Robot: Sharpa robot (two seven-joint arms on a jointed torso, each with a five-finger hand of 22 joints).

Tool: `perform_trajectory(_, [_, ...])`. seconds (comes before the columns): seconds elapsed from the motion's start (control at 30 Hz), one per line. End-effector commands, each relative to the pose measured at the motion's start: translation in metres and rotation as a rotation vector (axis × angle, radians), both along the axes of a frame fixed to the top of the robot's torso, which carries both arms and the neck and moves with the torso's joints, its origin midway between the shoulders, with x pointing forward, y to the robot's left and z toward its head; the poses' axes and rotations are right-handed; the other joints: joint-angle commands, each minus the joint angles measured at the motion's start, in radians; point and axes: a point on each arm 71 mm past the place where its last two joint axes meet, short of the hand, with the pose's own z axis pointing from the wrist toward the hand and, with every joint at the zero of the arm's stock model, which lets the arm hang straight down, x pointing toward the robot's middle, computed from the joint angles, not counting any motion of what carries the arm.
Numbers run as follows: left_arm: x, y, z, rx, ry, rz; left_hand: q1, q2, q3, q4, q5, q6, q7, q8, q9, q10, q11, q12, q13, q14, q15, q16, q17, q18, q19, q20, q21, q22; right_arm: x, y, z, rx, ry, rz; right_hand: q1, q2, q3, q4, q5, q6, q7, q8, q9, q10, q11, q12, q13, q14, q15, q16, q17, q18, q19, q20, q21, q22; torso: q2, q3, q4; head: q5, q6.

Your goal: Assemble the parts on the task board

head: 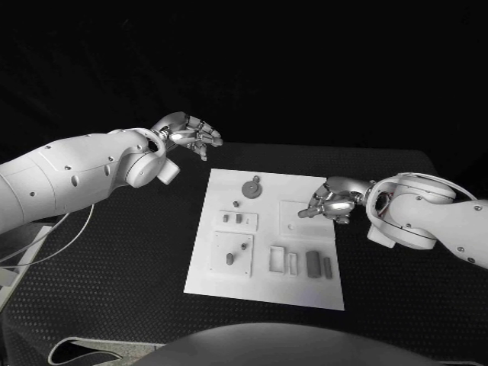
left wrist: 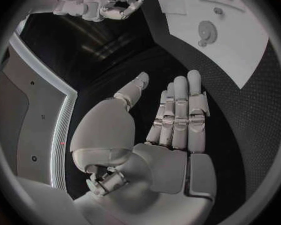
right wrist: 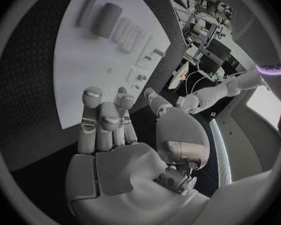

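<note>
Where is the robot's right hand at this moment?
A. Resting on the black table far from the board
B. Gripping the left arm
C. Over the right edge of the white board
C: in the head view the right hand hangs at the task board's right edge, holding nothing, fingers apart.

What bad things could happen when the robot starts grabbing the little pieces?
The right hand hovers over the task board's right edge, so a quick reach might bump the loose grey parts lying nearby and scatter them. The left hand is off the board over the black table; it holds nothing, and reaching across could nudge the round part.
</note>
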Motion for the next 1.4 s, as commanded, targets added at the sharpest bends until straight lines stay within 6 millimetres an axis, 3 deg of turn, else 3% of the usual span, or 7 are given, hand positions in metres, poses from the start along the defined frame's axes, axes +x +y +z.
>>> perform_trajectory(0.03, [0.0, -0.001, 0.0, -0.011, -0.001, -0.01, -0.008, 0.005, 0.001, 0.004, -0.001, -0.002, 0.006, 0.003, -0.001, -0.003, 0.002, 0.001, 0.002, 0.003, 0.002, -0.005, 0.001, 0.048, 0.008, 0.0, -0.004, 0.001, -0.012, -0.012, -0.016, -0.08, 0.247, -0.053, -0.023, 0.001, 0.006, 0.014, 0.002, 0.008, -0.001, 0.01, 0.016, -0.041, 0.008, 0.03, 0.026, 0.001, -0.002, 0.016, 0.028, 0.043, 0.004, -0.011, 0.011, 0.024, -0.007, 0.0051, -0.0098, -0.007, -0.003])
perform_trajectory(0.27, [-0.001, 0.0, 0.0, -0.011, -0.001, -0.009, -0.008, 0.005, 0.0, 0.005, -0.001, -0.002, 0.006, 0.003, -0.001, -0.003, 0.002, 0.001, 0.002, 0.003, 0.002, -0.005, 0.001, 0.048, 0.008, 0.0, -0.004, 0.001, -0.02, -0.024, -0.027, -0.15, 0.32, -0.073, -0.079, -0.006, 0.011, 0.043, 0.002, 0.013, -0.004, 0.011, 0.039, -0.048, 0.003, 0.056, 0.045, 0.015, -0.006, 0.037, 0.083, 0.043, 0.003, -0.018, 0.028, 0.024, -0.011, 0.0093, -0.0169, -0.02, -0.012])
perform_trajectory(0.5, [-0.001, 0.0, 0.0, -0.013, 0.002, -0.014, -0.01, 0.005, 0.0, 0.006, -0.001, -0.002, 0.006, 0.004, -0.001, -0.003, 0.002, 0.001, 0.002, 0.003, 0.002, -0.005, 0.002, 0.048, 0.008, 0.0, -0.005, 0.001, -0.027, -0.021, -0.042, -0.229, 0.328, -0.036, -0.129, -0.008, 0.013, 0.068, 0.002, 0.01, -0.005, 0.001, 0.047, -0.049, 0.002, 0.064, 0.05, 0.02, -0.007, 0.044, 0.107, 0.043, 0.0, -0.022, 0.04, 0.024, -0.01, 0.0072, -0.0133, -0.037, -0.017])
perform_trajectory(0.77, [-0.001, 0.0, -0.001, -0.015, 0.003, -0.013, -0.011, 0.005, 0.0, 0.006, -0.001, -0.002, 0.006, 0.004, -0.002, -0.003, 0.002, 0.001, 0.002, 0.003, 0.002, -0.006, 0.002, 0.048, 0.008, 0.0, -0.005, 0.001, -0.032, -0.009, -0.059, -0.254, 0.306, -0.005, -0.143, -0.01, 0.021, 0.072, 0.002, 0.01, -0.004, -0.008, 0.047, -0.048, 0.002, 0.067, 0.051, 0.022, -0.006, 0.047, 0.117, 0.043, -0.001, -0.023, 0.048, 0.023, -0.009, 0.0063, -0.0117, -0.039, -0.02])
perform_trajectory(0.9, [-0.001, 0.001, -0.001, -0.014, 0.004, -0.011, -0.011, 0.006, 0.0, 0.007, -0.001, -0.002, 0.006, 0.004, -0.002, -0.004, 0.002, 0.001, 0.002, 0.003, 0.002, -0.006, 0.002, 0.048, 0.008, 0.0, -0.005, 0.001, -0.033, -0.006, -0.064, -0.258, 0.314, 0.007, -0.143, -0.008, 0.023, 0.07, 0.002, 0.01, -0.004, -0.01, 0.047, -0.048, 0.002, 0.068, 0.051, 0.023, -0.006, 0.048, 0.119, 0.043, -0.002, -0.023, 0.05, 0.023, -0.008, 0.0073, -0.0122, -0.033, -0.02])
perform_trajectory(1.1, [-0.001, 0.002, -0.001, -0.014, 0.004, -0.01, -0.011, 0.006, -0.001, 0.007, -0.001, -0.002, 0.006, 0.004, -0.002, -0.004, 0.002, 0.001, 0.002, 0.003, 0.002, -0.006, 0.002, 0.048, 0.008, 0.0, -0.005, 0.001, -0.035, -0.003, -0.069, -0.253, 0.32, 0.012, -0.143, 0.0, 0.03, 0.066, 0.002, 0.012, -0.003, -0.014, 0.047, -0.049, 0.003, 0.069, 0.051, 0.022, -0.006, 0.048, 0.12, 0.043, -0.004, -0.023, 0.054, 0.023, -0.008, 0.0057, -0.0122, -0.03, -0.02])
perform_trajectory(1.4, [-0.001, 0.001, -0.001, -0.014, 0.004, -0.011, -0.011, 0.006, 0.0, 0.007, -0.001, -0.003, 0.006, 0.005, -0.002, -0.004, 0.002, 0.001, 0.002, 0.003, 0.002, -0.006, 0.003, 0.048, 0.008, 0.0, -0.005, 0.002, -0.034, 0.003, -0.072, -0.248, 0.318, 0.019, -0.142, 0.009, 0.035, 0.046, 0.002, 0.016, -0.003, -0.02, 0.048, -0.049, 0.003, 0.07, 0.051, 0.022, -0.005, 0.047, 0.123, 0.043, -0.006, -0.02, 0.061, 0.023, -0.009, 0.0069, -0.0131, -0.024, -0.02])
